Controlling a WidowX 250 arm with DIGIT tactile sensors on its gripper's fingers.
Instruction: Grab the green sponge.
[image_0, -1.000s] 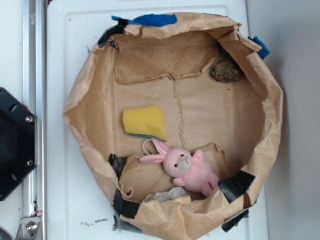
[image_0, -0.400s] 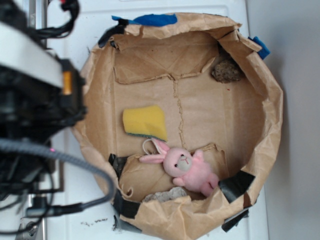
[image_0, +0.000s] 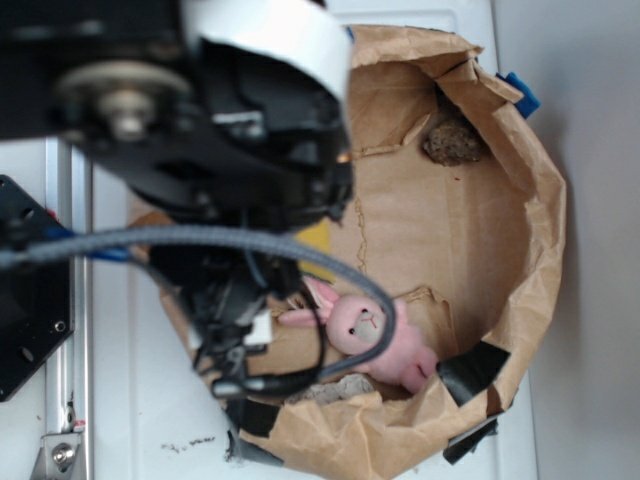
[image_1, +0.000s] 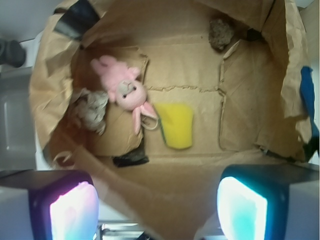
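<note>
The big brown paper bag (image_1: 45, 90), rolled down into a crumpled basin on the white table (image_0: 140, 400), is the first thing that could cause trouble: its wall stands up all round, and in the wrist view the near rim sits right between the gripper (image_1: 160, 205) and the floor of the bag, so a straight drop from here might land a finger on that rim, crush it inward or drag the whole bag across the table. The arm (image_0: 230, 120) hangs over the bag's left half with its grey cable (image_0: 200, 240) looping low across the near side, and I'd guess that loop could snag the paper or the taped edge as the arm goes down. The gripper stands wide apart and empty, its two lit pads well above everything. The pink plush bunny (image_1: 125, 87) lies just in front and to the right of the target with one ear almost touching it, so a slightly off closing could pinch the ear instead. The green sponge (image_1: 176, 125) lies flat on the bag's floor near the middle, yellow face up, and being so low it may slip out from between the fingers. The grey lump (image_1: 92, 110) and the brown lump (image_1: 221, 33) are well clear.
</note>
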